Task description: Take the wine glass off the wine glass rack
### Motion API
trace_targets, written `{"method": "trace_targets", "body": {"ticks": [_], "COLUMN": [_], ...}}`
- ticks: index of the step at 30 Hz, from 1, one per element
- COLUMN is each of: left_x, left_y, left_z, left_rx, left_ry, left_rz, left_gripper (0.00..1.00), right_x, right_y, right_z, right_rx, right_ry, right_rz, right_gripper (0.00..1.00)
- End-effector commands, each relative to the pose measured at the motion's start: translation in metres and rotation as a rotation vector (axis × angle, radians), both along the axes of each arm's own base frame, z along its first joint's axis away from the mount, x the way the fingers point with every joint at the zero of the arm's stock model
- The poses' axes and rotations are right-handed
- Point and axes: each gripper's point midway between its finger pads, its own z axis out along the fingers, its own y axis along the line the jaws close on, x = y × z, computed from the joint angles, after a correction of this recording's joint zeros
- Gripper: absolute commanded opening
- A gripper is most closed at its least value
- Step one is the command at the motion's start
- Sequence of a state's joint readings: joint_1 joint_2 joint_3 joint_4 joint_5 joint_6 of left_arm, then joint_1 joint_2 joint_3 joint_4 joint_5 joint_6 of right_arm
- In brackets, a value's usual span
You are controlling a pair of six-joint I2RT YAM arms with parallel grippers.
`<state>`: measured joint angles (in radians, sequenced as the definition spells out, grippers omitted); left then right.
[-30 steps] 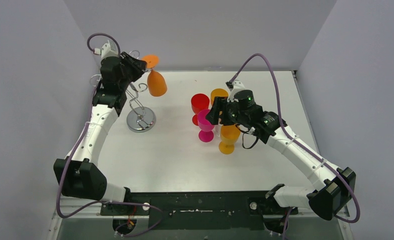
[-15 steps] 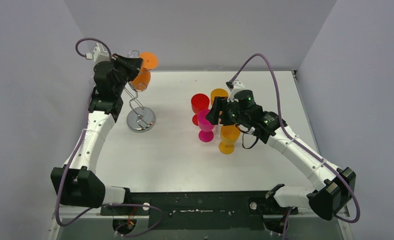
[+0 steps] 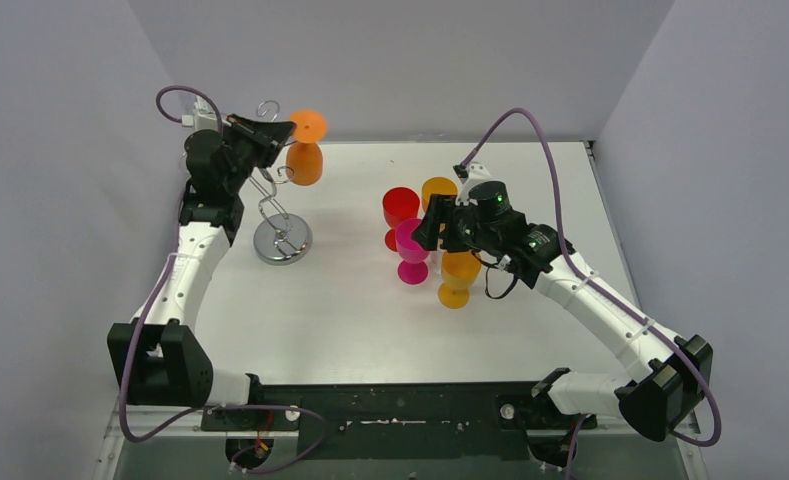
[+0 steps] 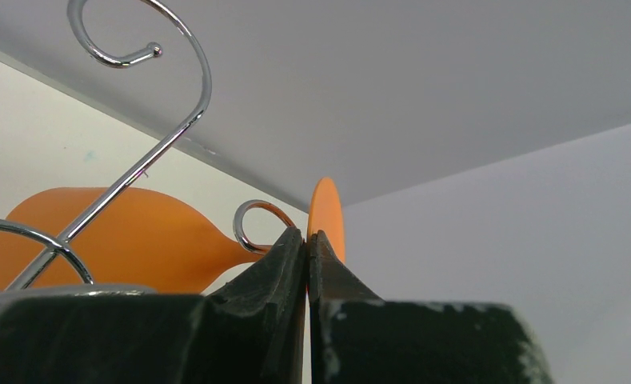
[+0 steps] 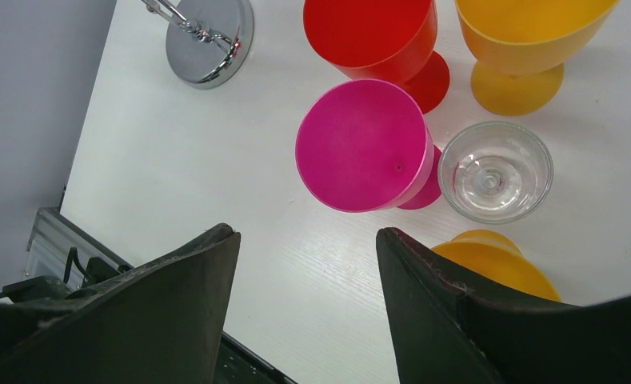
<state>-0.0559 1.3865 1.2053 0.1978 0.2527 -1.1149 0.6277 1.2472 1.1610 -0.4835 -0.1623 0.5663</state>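
Observation:
The orange wine glass (image 3: 304, 163) hangs upside down at the top of the silver wine glass rack (image 3: 282, 240), its round foot (image 3: 308, 125) uppermost. My left gripper (image 3: 288, 135) is shut on the edge of its flat round foot. In the left wrist view the jaws (image 4: 306, 240) are pressed almost together, with the foot (image 4: 325, 210) edge-on between them, the bowl (image 4: 128, 236) to the left and a rack curl (image 4: 252, 218) against the stem. My right gripper (image 3: 425, 225) is open and empty above the standing cups (image 5: 308, 232).
A red cup (image 3: 401, 206), a pink cup (image 3: 411, 243), two yellow-orange cups (image 3: 459, 272), (image 3: 437, 188) and a clear glass (image 5: 495, 170) stand together mid-table. The rack's round base also shows in the right wrist view (image 5: 210, 40). Walls stand close behind and to the left of the rack.
The left gripper, holding the glass's foot by its edge, swung the bowl left toward the rack stem and then back right. The foot now sits slightly further right. The right arm has not moved.

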Motion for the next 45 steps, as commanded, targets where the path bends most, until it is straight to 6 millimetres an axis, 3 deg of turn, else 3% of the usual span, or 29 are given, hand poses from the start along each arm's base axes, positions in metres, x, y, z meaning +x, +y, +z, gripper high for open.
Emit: {"method": "trace_targets", "body": {"ticks": [1,26,34,45], "left_x": [-0.007,-0.029,-0.023,-0.006], "left_y": [-0.007,0.019,0.038,0.038], "left_z": [0.026,0.031,0.041,0.062], "left_rx": [0.0,0.085,0.136,0.078], "left_ry": [-0.083,-0.066,-0.093,-0.171], "left_rz": [-0.058,0.016,0.083,0.086], "left_gripper": [0.0,0.0,0.0,0.0], "right_x": [0.002,0.002,0.002,0.003], "right_y": [-0.003,-0.003,-0.003,-0.004], "right_z": [0.017,0.011,0.01,0.011], "right_rx": [0.042,0.037,0.035,0.033], "right_ry": [-0.044,-0.027,-0.025,-0.03], "right_rz": [-0.021,-0.029,-0.031,-0.036], "right_gripper": [0.65,0.65,0.65,0.65]}}
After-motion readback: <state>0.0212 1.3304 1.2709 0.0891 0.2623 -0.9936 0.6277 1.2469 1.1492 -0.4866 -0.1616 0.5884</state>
